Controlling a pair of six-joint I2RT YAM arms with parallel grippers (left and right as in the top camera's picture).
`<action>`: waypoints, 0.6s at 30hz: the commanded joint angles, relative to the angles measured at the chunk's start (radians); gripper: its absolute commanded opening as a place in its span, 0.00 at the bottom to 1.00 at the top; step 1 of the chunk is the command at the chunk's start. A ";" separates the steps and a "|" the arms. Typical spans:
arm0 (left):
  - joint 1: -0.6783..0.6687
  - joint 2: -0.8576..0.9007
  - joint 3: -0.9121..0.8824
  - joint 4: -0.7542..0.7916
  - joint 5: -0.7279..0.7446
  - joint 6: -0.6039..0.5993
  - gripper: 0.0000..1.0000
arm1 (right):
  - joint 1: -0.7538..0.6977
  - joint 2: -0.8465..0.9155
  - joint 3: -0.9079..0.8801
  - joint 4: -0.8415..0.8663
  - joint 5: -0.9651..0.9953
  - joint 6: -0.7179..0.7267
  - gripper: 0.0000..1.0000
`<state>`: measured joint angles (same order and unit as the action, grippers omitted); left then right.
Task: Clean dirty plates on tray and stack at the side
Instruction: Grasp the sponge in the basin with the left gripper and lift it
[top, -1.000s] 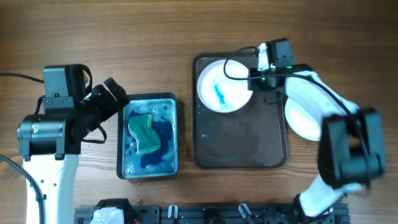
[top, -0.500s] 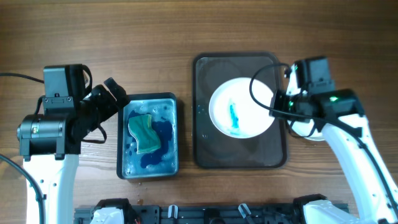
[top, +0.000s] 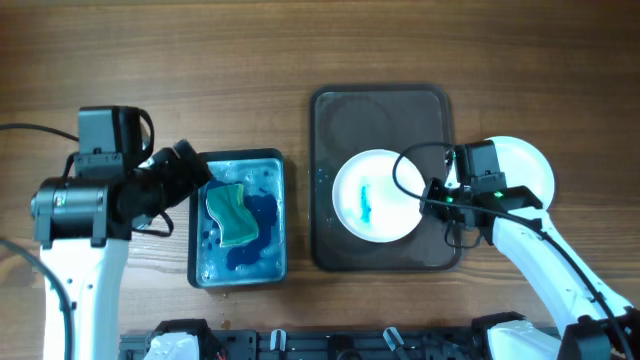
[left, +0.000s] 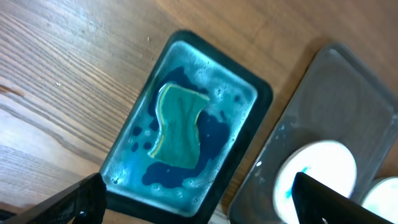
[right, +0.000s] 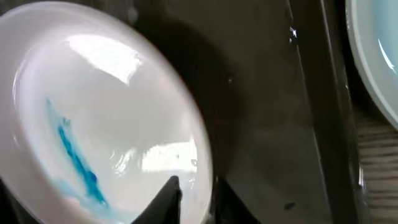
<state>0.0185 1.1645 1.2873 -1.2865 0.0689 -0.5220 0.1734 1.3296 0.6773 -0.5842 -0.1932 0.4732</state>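
Observation:
A white plate (top: 372, 196) with a blue smear at its centre is over the front half of the dark brown tray (top: 380, 115). My right gripper (top: 432, 197) is opening at its right rim. In the right wrist view the fingers (right: 196, 190) are parting at the rim of this plate (right: 93, 118), which casts a shadow on the tray (right: 267, 124). A plain white plate (top: 520, 165) lies on the table right of the tray, partly under my right arm; it also shows in the right wrist view (right: 379, 50). My left gripper (top: 188, 170) is open and empty at the tub's left edge.
A blue tub (top: 240, 156) of soapy blue water with a green sponge (top: 230, 215) stands left of the tray. The left wrist view shows the tub (left: 249, 112), sponge (left: 177, 127), tray (left: 336, 106) and smeared plate (left: 317, 174) between my open fingers (left: 199, 193).
My right gripper has carried the smeared plate from the tray's back left corner toward its front right. My left arm has shifted slightly to the right.

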 joint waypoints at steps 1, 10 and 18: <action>-0.043 0.056 -0.103 0.009 0.018 0.047 0.89 | -0.003 -0.041 0.083 -0.067 -0.017 -0.162 0.25; -0.119 0.204 -0.423 0.290 -0.003 -0.024 0.64 | -0.003 -0.113 0.093 -0.091 -0.057 -0.159 0.26; -0.120 0.410 -0.556 0.562 0.036 -0.040 0.10 | -0.003 -0.110 0.093 -0.110 -0.056 -0.157 0.26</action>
<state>-0.0963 1.4990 0.7578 -0.7597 0.0959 -0.5480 0.1734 1.2282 0.7528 -0.6930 -0.2325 0.3340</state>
